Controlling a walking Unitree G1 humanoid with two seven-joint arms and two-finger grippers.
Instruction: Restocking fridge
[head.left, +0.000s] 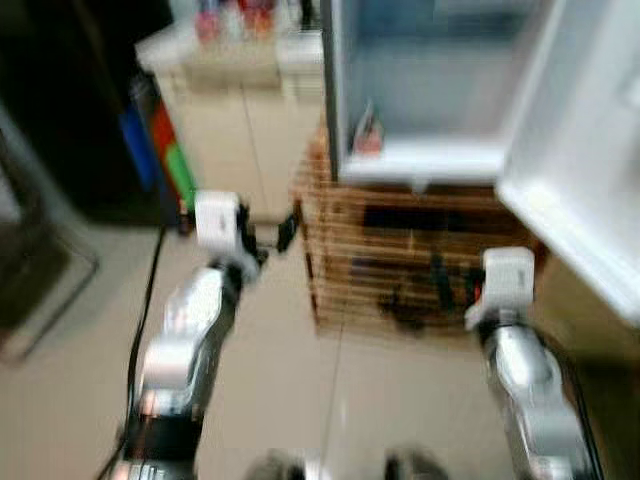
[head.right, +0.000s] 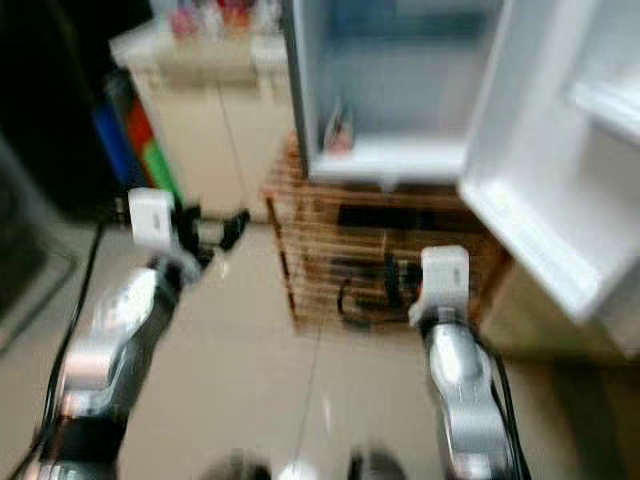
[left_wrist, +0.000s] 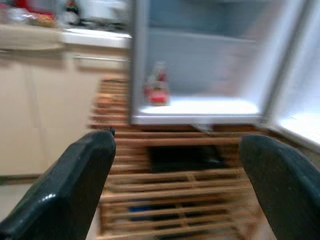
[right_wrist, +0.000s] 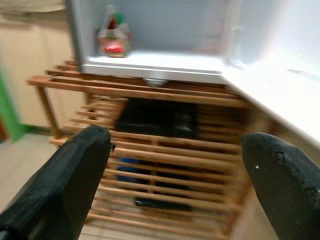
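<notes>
A small white fridge (head.left: 420, 160) stands open on a wooden slatted stand (head.left: 400, 260), its door (head.left: 580, 150) swung out to the right. At the left of its bottom shelf sits a clear bag with something red inside (head.left: 367, 135), also the red bagged item (right_wrist: 112, 37). My left gripper (head.left: 272, 236) is held out left of the stand, open and empty, with wide-apart fingers (left_wrist: 65, 190). In front of the stand, lower than the fridge, my right gripper (head.left: 452, 285) is open too, nothing between its fingers (right_wrist: 60, 185). The head views are blurred.
A cream cabinet (head.left: 240, 120) with items on top stands left of the fridge. Blue, red and green upright things (head.left: 165, 150) lean beside it. A black cable (head.left: 145, 300) runs along my left arm. Dark objects lie inside the stand (right_wrist: 155, 117).
</notes>
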